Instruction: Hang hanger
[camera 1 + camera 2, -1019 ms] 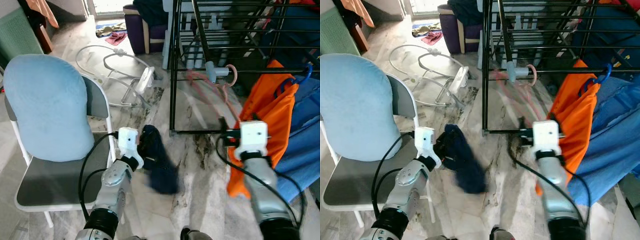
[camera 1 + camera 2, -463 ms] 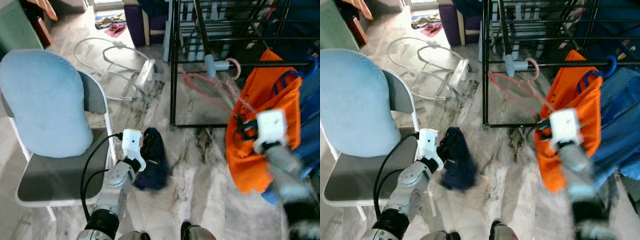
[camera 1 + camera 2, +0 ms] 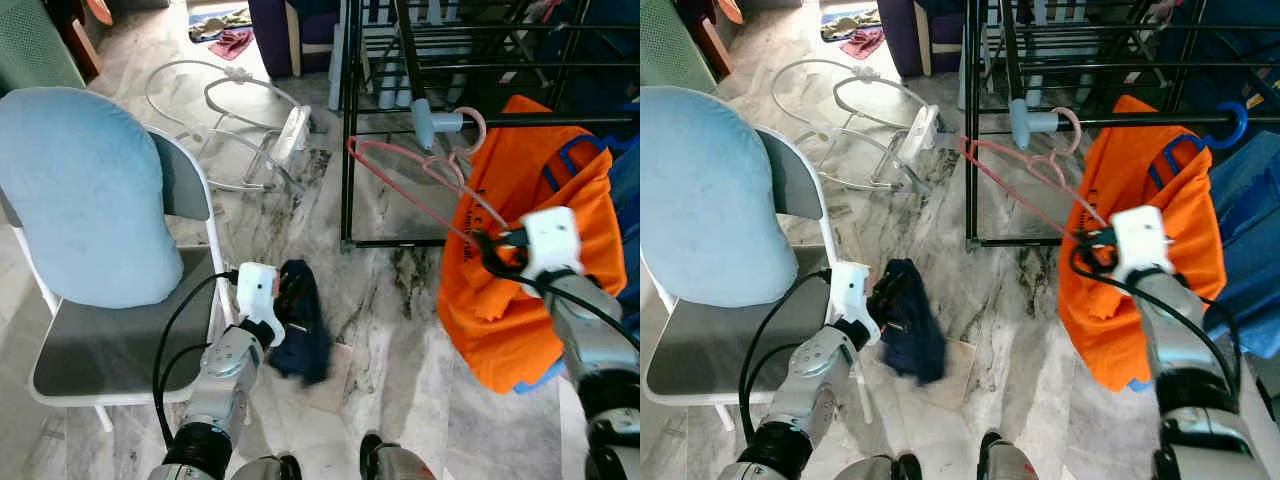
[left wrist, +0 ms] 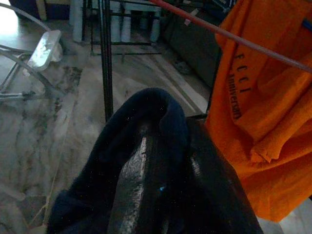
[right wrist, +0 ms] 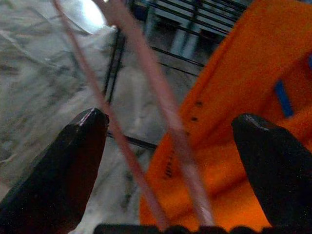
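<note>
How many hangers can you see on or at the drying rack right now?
2. A pink hanger hooked on the rack's front bar, between the right gripper's open fingers; a blue hanger inside the orange shirt. Clothes may hide more.

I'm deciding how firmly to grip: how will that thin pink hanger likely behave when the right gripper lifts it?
The pink hanger is thin wire, so it is probably light and may flex. Its hook sits on the rack bar, so it would likely swing or pivot there when nudged. In the right wrist view the right gripper has its fingers apart around the rods; a smooth rod could slip.
</note>
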You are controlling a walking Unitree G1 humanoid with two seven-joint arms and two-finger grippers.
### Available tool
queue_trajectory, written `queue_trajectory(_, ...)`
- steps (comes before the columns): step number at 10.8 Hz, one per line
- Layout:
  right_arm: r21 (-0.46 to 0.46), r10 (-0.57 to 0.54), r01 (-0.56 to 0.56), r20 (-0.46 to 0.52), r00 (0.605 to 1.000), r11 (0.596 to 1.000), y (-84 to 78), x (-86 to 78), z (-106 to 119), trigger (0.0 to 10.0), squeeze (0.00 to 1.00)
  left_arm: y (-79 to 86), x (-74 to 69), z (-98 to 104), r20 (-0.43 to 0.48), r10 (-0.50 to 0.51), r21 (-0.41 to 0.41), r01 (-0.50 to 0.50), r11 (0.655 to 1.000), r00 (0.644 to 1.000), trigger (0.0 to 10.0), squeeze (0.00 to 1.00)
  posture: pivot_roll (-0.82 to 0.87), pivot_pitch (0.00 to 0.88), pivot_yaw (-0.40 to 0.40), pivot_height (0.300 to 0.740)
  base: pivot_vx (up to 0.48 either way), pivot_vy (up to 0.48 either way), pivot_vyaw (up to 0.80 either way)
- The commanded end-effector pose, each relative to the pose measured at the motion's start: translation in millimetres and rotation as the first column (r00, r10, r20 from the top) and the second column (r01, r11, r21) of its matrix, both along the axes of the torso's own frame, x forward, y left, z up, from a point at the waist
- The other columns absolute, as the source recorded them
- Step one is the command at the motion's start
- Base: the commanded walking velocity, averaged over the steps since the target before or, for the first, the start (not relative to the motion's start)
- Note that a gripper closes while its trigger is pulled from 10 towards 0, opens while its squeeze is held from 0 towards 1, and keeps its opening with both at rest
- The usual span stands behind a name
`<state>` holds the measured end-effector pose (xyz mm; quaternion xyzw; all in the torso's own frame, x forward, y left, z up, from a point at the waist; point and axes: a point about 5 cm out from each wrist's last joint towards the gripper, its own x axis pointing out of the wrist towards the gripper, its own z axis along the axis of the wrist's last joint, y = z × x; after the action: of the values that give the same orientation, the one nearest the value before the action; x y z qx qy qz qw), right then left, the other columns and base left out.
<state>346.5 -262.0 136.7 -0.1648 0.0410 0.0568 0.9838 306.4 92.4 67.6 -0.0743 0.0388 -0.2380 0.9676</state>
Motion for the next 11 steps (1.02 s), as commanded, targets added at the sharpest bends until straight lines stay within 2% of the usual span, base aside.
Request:
queue_trajectory(1, 0.005, 0.021, -0.02, -0.02, 1.0, 1.0, 2.2, 0.0, -4, 10.0, 0.0, 1.7, 0.2, 3, 0.014, 0.007, 0.006, -0.007, 1.0, 1.0, 10.0, 0.0, -0.08, 0.202, 0.042, 0.74, 0.0, 0.0, 0.0)
queue_trajectory(4, 0.011, 0.021, -0.021, -0.032, 0.999, 1.0, 0.7, -0.5, -9, 10.0, 0.0, -0.6, 0.7, 3, 0.011, 0.004, 0.008, -0.004, 1.0, 1.0, 10.0, 0.0, -0.08, 0.198, 0.044, 0.74, 0.0, 0.0, 0.0)
queue_trajectory(6, -0.029, 0.055, -0.056, -0.044, 0.998, 0.998, 4.7, 10.2, -1, 10.0, 0.0, -3.2, 2.6, 4, 0.017, -0.008, 0.014, 0.008, 1.0, 1.0, 10.0, 0.0, -0.09, 0.195, 0.05, 0.74, 0.0, 0.0, 0.0)
queue_trajectory(7, -0.018, 0.066, -0.067, -0.035, 0.997, 0.998, 7.5, 15.6, 6, 3.7, 0.0, -3.3, 2.9, 5, 0.016, -0.008, 0.015, 0.008, 1.0, 1.0, 10.0, 0.0, -0.08, 0.194, 0.05, 0.74, 0.0, 0.0, 0.0)
queue_trajectory(8, -0.002, 0.076, -0.076, -0.019, 0.997, 0.997, 12.2, 21.6, 14, 0.0, 0.0, -3.3, 2.6, 4, 0.014, -0.006, 0.015, 0.005, 1.0, 1.0, 10.0, 0.0, -0.08, 0.192, 0.047, 0.74, 0.0, 0.0, 0.0)
queue_trajectory(11, 0.058, 0.108, -0.108, -0.007, 0.994, 0.992, 30.7, 31.2, 18, 0.0, 0.0, -2.5, 1.6, 2, 0.008, 0.001, 0.018, -0.001, 1.0, 1.0, 10.0, 0.0, -0.08, 0.192, 0.041, 0.74, 0.0, 0.0, 0.0)
